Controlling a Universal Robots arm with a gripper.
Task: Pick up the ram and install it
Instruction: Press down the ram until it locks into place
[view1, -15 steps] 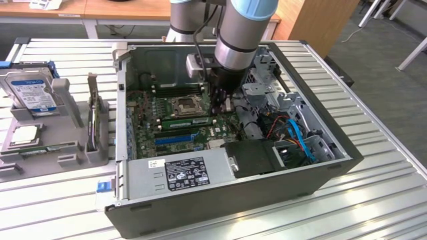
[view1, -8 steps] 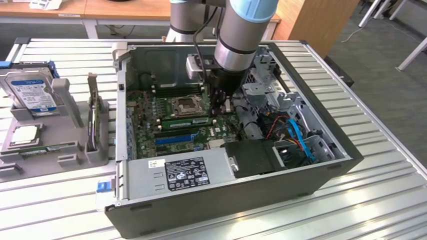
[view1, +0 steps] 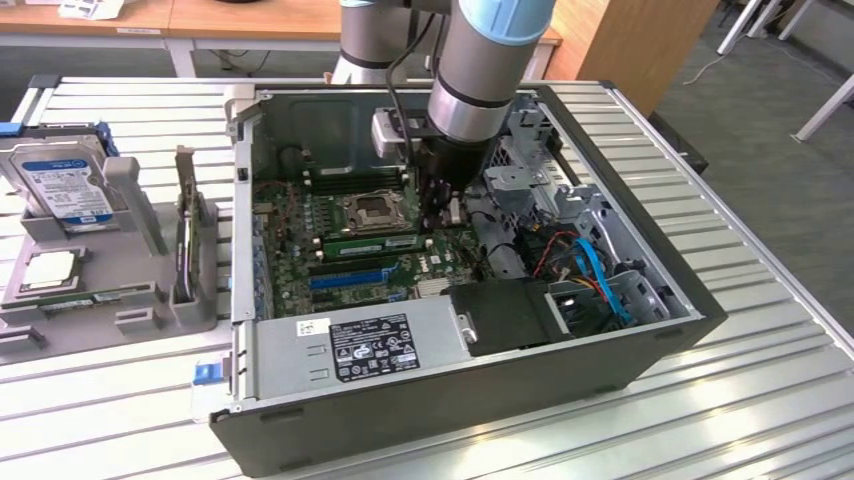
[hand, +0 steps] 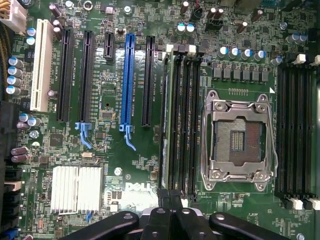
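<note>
1. The open computer case (view1: 641, 340) lies on the slatted tabletop (view1: 747, 420). It holds the motherboard (view1: 287, 215), a labelled power supply (view1: 367, 345) at 6 o'clock and blue cables (view1: 601, 280) at 4 o'clock. With the arm sunk deep inside, a sideways drift would likely snag the cables or the drive cage.
2. A grey holder (view1: 127, 320) stands at 9 o'clock from the case in the exterior view. It carries a hard drive (view1: 60, 180), a processor chip (view1: 51, 268) and a thin board (view1: 187, 215) standing on edge.
3. The processor socket (hand: 237, 137) sits empty; a stray touch could bend its pins.
4. The ram (hand: 165, 115) stands edge-up in the black slot farthest from that socket in its bank. Uneven pressure could leave it half seated or crack it.
5. The claw (hand: 170, 202), pressed together and pinching nothing, hangs over one end of the ram; whether it touches is unclear.
</note>
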